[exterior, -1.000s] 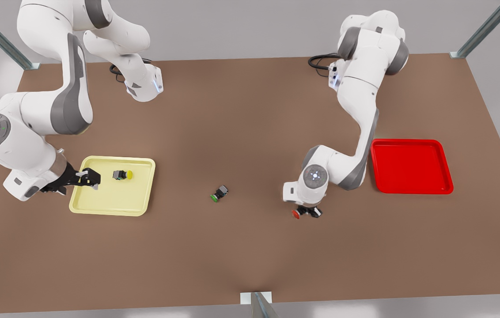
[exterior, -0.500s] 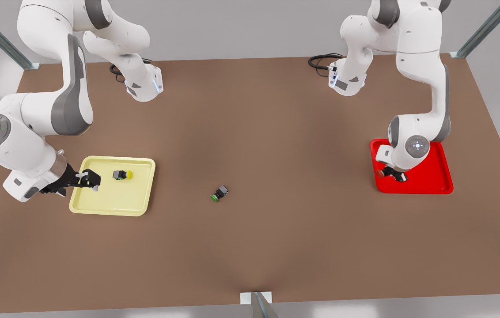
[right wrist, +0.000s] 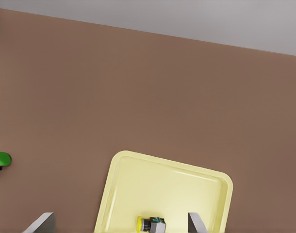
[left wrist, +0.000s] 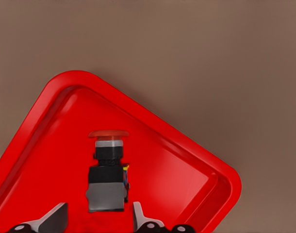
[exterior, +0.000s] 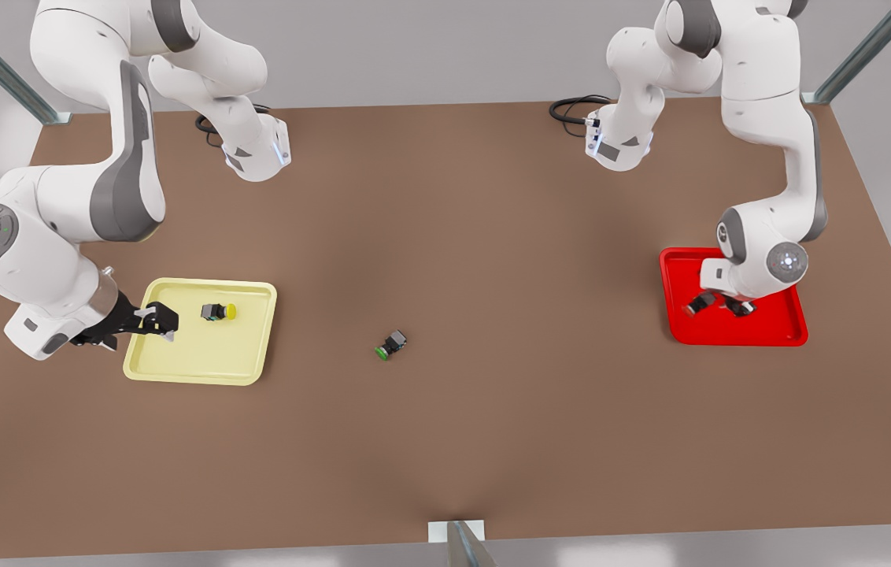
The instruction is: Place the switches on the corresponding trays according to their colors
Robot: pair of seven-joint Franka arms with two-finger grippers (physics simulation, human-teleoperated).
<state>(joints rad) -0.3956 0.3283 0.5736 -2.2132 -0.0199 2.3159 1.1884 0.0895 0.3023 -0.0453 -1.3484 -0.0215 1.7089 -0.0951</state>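
Note:
The red switch (left wrist: 106,182) lies on its side inside the red tray (exterior: 776,331), its red cap pointing away from the wrist camera. My left gripper (exterior: 719,305) hovers over it at the front view's right, open, with its fingers (left wrist: 55,219) standing off either side of the switch body. The yellow switch (exterior: 219,312) lies in the pale yellow tray (exterior: 201,366). My right gripper (exterior: 160,320) waits open over that tray's edge at the front view's left. The green switch (exterior: 391,345) lies on the bare table between the trays.
The brown table (exterior: 445,441) spreads wide around both trays. Both arm bases (exterior: 256,153) stand at the far edge, with black cables beside them. Metal frame posts (exterior: 461,543) stand at the near edge and the far corners.
The left gripper carried the red switch from the table across to the red tray, moved deeper over it and opened. The switch now lies on the tray. The right arm stayed still.

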